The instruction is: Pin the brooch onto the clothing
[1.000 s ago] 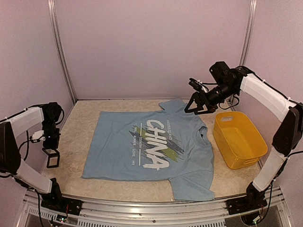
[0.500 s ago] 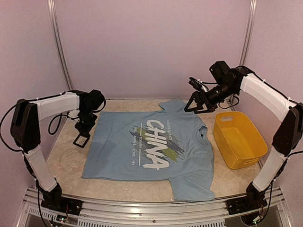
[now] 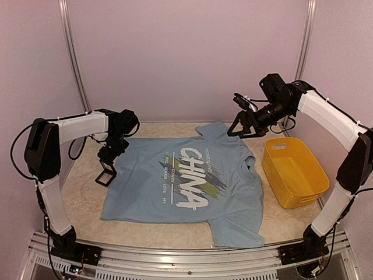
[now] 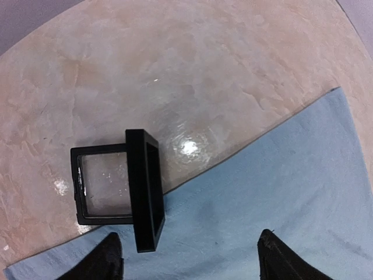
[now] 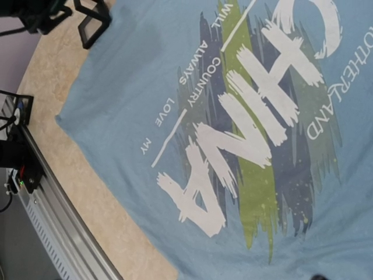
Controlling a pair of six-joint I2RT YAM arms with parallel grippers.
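**Left arm set the case down at the shirt hem, jaws now spread**

Vs a second ago: the left arm swung in from the left side of the table (image 3: 81, 195) to the hem of the T-shirt (image 3: 192, 181), bringing the black case (image 3: 106, 174) along. A second back the case was pinched in the left gripper (image 3: 111, 156). Now it sat on the table and the jaws had let go. The right arm barely shifted.

Top view:
- The T-shirt lay flat across the middle of the table, CHINA print up, hem to the left, collar to the right.
- The left gripper hung just above the case, which sat just beside the hem.
- The right gripper (image 3: 242, 133) hovered over the far sleeve, fingers splayed wide with nothing between them.
- A yellow bin (image 3: 294, 172) stood just right of the collar.

Left wrist view:
- Both fingertips (image 4: 108, 259) showed at the bottom edge, wide apart, gripping nothing, clear of the case, with the near end of the case's upright half between them, over blue cloth.
- The case was hinged open. One half lay flat on the table with a clear film in its frame, and the other half stood on edge.
- The near end of the upright half overlapped the shirt's edge.
- The brooch could not be made out, in the case or anywhere else.

Right wrist view:
- It looked down on the print, white letters over grey and green streaks.
- The case showed in the top left corner at the hem.
- This camera's own fingers were almost out of frame, so it said nothing on the grip
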